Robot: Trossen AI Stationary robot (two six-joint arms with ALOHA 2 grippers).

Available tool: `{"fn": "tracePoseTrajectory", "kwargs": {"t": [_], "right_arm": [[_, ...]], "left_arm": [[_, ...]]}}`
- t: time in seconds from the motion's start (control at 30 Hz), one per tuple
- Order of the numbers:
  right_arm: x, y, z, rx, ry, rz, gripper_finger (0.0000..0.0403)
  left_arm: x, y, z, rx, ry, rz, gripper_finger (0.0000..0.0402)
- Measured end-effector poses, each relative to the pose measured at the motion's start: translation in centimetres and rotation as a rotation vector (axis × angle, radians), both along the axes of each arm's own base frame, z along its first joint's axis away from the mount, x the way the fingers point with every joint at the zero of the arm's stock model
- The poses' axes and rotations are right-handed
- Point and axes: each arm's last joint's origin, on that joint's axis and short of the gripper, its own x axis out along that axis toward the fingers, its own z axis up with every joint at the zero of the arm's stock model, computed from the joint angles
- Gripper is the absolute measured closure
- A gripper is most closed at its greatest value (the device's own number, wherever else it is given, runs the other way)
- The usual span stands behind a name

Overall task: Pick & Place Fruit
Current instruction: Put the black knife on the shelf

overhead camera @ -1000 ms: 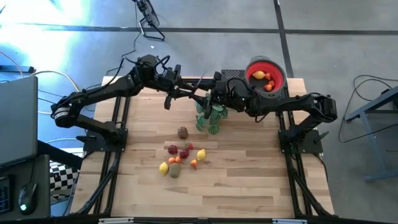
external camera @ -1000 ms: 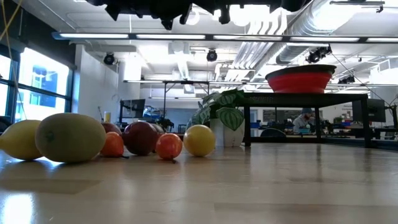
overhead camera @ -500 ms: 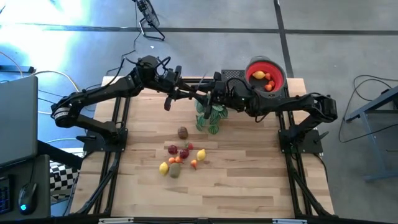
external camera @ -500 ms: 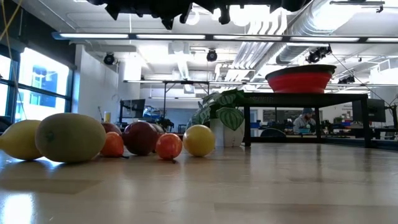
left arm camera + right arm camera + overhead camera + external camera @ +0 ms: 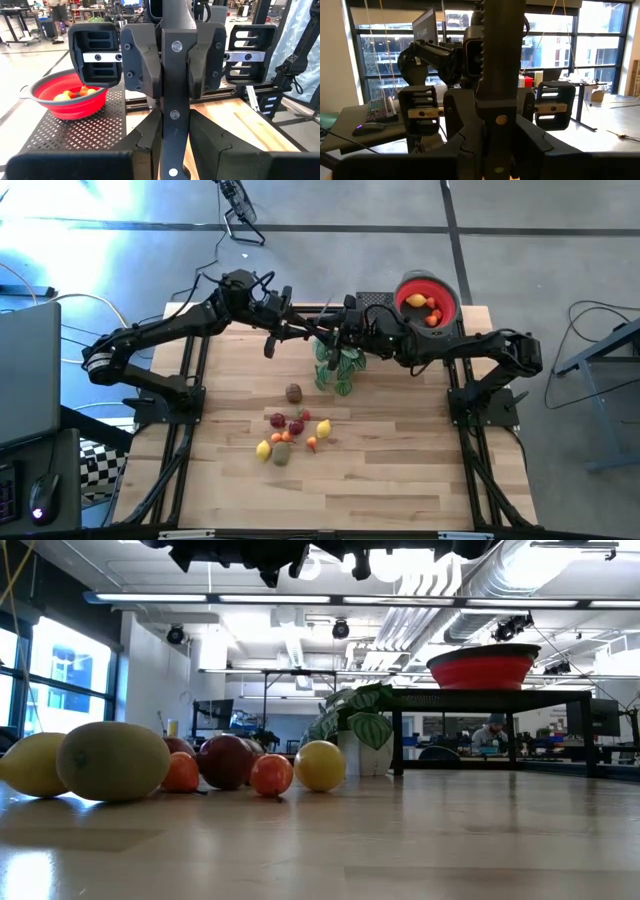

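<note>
The small toy fruits [image 5: 290, 432], yellow, red, orange and brown-green, lay clustered on the wooden surface [image 5: 400, 470], waiting to be picked. Beyond them, above the green leafy sprig [image 5: 340, 372], the left gripper [image 5: 306, 331] and right gripper [image 5: 338, 338] met nose to nose. Both were clenched. Farthest off, the round red bowl [image 5: 404, 284] held a few pieces, so it was likely the drop-off.

One red bowl [image 5: 429, 302] holds four fruits [image 5: 427, 309]; ten fruits [image 5: 289, 430] lie on the table [image 5: 400, 470] beside one plant sprig [image 5: 340, 365].
</note>
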Motion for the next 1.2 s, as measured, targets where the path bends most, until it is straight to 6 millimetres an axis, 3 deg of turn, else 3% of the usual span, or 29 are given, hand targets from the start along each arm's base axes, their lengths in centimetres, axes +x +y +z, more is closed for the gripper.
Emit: {"fn": "tracePoseTrajectory", "kwargs": {"t": [0.83,1.2], "right_arm": [[0.00,-0.01,-0.03,0.001,0.003,-0.003,0.0333],[0.01,0.02,-0.03,-0.001,0.003,0.002,0.0333]], "left_arm": [[-0.01,0.03,-0.04,-0.016,0.008,0.014,0.0319],[0.00,0.10,-0.03,-0.018,0.009,0.037,0.0181]]}}
